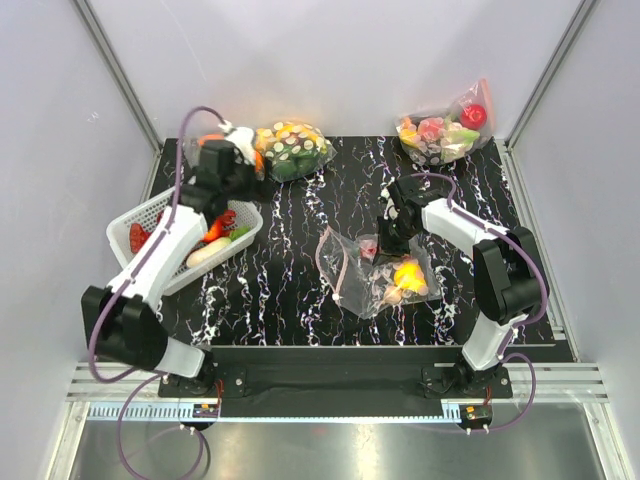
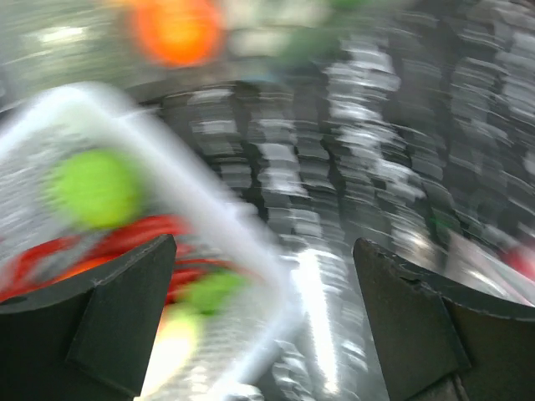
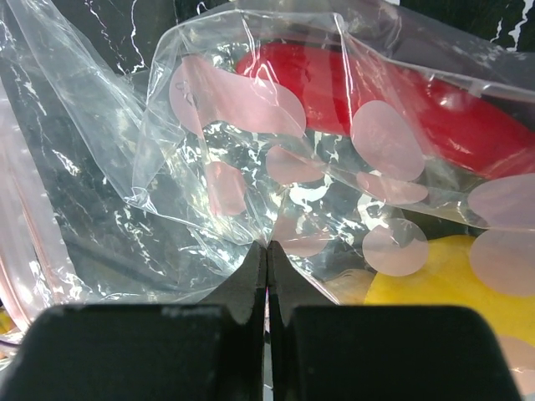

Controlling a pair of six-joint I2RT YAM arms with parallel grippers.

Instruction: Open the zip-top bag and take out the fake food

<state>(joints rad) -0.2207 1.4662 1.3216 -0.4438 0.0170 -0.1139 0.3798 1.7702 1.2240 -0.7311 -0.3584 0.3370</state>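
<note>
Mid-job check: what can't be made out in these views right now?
1. Left wrist view: motion blur smears what lies in the basket beyond identifying.
2. Top view: the right claw sits under its own wrist, so its pinch on the zip-top bag is hidden.
3. Right wrist view: the yellow piece is cut off by the frame edge.

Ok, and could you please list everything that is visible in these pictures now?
bag: one, clear with white dots, mat centre
food: a few pieces, yellow, red, tan, inside the bag
basket: one, white, left side, holds red, green and pale toys
orange bag: one, dotted, back centre
apple bag: one, dotted, back right
mat: one, black with white veins, under everything
left claw: one, black, open, over the basket rim
right claw: one, black, shut on the bag
</note>
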